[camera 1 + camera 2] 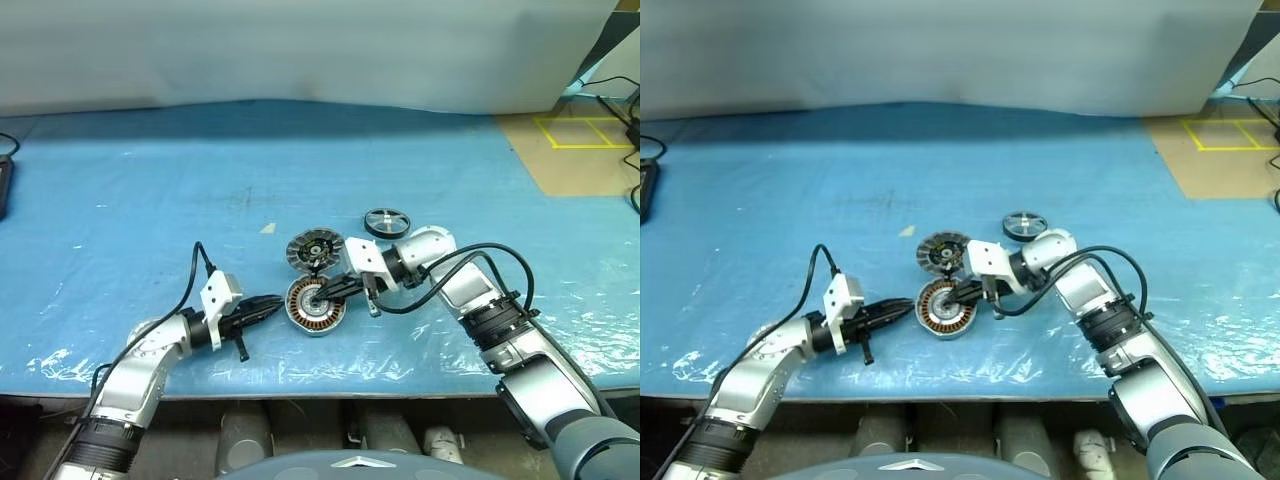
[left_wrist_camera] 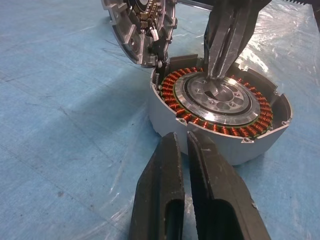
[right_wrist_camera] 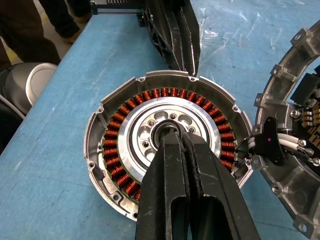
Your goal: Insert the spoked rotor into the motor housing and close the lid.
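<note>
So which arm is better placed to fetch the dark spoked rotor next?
Probably the right. The small dark grey spoked metal rotor lies on the robot's right, just beyond the right gripper, which rests shut on the centre of the round silver copper-wound motor housing. The left gripper hovers shut to the housing's left.

The motor housing [image 1: 316, 306] lies open, copper windings ringing its pale centre, where the right gripper's [image 1: 322, 295] closed jaws rest. The slotted lid [image 1: 314, 249] leans just beyond; the dark spoked rotor [image 1: 387, 222] lies well apart.
</note>
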Available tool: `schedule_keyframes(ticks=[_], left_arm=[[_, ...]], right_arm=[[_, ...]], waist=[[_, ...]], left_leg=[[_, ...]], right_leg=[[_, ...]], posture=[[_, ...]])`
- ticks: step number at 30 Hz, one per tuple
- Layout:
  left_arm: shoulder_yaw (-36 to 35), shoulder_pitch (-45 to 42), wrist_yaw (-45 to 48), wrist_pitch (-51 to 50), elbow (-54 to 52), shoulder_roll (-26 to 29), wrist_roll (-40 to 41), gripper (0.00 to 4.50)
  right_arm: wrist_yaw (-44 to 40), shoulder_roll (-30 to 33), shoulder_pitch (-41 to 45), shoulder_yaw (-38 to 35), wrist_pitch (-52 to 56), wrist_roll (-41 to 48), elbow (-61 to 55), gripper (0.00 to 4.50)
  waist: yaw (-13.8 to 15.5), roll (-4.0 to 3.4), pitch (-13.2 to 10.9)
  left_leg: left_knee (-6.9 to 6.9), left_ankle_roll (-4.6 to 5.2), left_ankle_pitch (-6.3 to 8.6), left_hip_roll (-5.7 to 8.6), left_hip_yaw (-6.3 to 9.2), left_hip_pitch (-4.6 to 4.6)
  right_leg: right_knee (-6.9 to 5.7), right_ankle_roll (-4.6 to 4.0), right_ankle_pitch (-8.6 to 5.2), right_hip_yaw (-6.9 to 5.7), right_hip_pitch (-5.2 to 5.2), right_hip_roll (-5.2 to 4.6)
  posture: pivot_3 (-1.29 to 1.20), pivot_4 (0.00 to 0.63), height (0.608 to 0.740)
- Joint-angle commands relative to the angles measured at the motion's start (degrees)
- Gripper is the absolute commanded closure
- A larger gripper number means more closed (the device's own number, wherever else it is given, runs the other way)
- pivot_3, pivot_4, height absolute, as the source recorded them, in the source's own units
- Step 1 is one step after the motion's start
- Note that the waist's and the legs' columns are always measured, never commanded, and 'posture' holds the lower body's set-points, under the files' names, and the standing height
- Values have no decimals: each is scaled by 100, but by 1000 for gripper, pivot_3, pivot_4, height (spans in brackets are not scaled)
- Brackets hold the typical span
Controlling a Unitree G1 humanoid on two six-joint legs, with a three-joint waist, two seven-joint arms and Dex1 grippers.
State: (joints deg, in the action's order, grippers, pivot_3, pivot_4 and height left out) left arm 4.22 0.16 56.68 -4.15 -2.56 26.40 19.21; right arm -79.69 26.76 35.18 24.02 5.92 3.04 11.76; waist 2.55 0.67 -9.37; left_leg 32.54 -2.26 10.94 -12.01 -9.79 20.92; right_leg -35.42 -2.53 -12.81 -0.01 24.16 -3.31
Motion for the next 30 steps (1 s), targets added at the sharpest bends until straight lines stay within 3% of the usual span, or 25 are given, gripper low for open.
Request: schedule_keyframes(ticks=[1,30], left_arm=[[-64,-56,64,157,73,-2,64,4153],[-75,92,33,436,202,13,54,4153]], right_arm=[[-91,30,-3,-47,-9,168,-267,4474],[208,-302,-66,229,-581,-306,873,4474]], waist=[[0,0,0],[-3,1,0]], left_leg=[[0,0,0,0,0,0],[1,0,0,0,0,0]], right_leg=[[0,0,0,0,0,0],[0,0,0,0,0,-1]], posture=[[0,150,740],[0,150,740]])
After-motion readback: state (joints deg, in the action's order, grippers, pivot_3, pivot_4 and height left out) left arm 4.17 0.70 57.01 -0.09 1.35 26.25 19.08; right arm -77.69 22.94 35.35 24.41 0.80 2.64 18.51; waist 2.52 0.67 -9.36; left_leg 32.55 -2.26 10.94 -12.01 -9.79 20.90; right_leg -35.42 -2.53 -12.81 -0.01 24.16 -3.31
